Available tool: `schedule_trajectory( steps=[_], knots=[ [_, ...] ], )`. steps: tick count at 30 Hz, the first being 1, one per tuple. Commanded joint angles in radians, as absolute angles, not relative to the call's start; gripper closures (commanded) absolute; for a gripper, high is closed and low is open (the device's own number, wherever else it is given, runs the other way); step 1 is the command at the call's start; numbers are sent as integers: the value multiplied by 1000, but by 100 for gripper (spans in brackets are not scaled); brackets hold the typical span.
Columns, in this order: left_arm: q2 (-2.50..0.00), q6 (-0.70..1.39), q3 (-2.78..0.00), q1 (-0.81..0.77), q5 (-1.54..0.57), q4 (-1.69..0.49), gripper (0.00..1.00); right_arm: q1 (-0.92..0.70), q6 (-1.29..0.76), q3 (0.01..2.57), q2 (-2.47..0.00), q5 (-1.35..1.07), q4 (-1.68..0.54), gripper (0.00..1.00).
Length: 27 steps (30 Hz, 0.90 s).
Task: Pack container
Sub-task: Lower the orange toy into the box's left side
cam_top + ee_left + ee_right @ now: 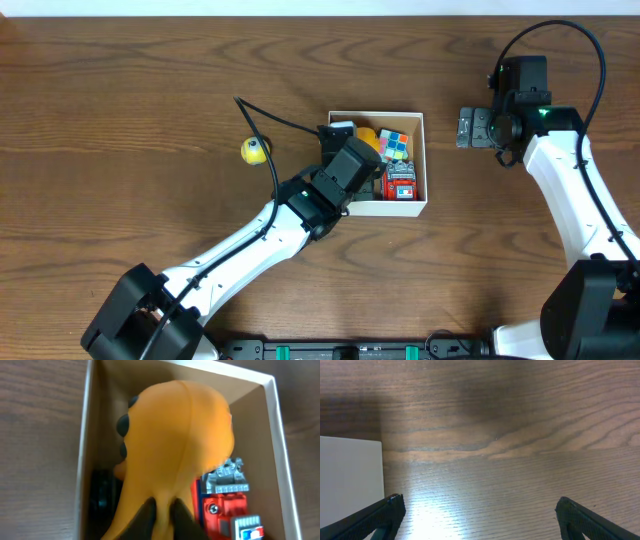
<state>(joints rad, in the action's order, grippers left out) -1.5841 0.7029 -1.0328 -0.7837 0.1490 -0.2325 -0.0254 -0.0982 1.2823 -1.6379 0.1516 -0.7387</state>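
Note:
The container [424, 160] is a white square box with a brown inside, at the table's middle. It holds an orange soft toy [367, 137], a colour cube [395, 145] and a red toy truck [400, 183]. My left gripper [162, 515] is inside the box, starting to open around the orange toy [175, 445], which fills the left wrist view next to the truck [227, 505]. My right gripper [470, 127] is open and empty just right of the box, well above bare wood [480, 515]. The box's white wall [350, 480] shows at the left of the right wrist view.
A small yellow toy [255, 150] lies on the table left of the box, beside the left arm's cable. A black round object [102, 495] sits in the box's left side. The table is brown wood.

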Motion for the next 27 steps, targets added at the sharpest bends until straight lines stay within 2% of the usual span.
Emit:
schedule_trajectory(
  steps=[1, 14, 15, 17, 18, 19, 25, 26, 27],
  knots=[
    [-1583, 713, -1053, -784, 177, -243, 38, -23, -92, 1298, -1625, 160, -738, 1],
    [-1456, 712, -1055, -782, 177, -196, 37, -23, -92, 1298, -1625, 160, -738, 1],
    [-1445, 712, -1055, -782, 177, -196, 41, -23, -92, 1298, -1625, 160, -738, 1],
    [-1429, 712, -1055, -784, 155, -197, 62, -23, -92, 1298, -1625, 160, -738, 1],
    [-1430, 712, -1055, -788, 134, -196, 69, -23, -92, 1298, -1625, 160, -738, 1],
    [-1431, 712, -1054, -792, 115, -196, 70, -23, -92, 1298, -1625, 160, -738, 1],
    [-1489, 673, -1054, -822, 91, -183, 68, -23, -92, 1298, -1625, 160, -738, 1],
    [-1506, 654, -1054, -823, 91, -177, 58, -23, -92, 1298, -1625, 160, -738, 1],
    [-1522, 639, -1054, -822, 93, -171, 56, -23, -92, 1298, -1625, 160, -738, 1]
  ],
)
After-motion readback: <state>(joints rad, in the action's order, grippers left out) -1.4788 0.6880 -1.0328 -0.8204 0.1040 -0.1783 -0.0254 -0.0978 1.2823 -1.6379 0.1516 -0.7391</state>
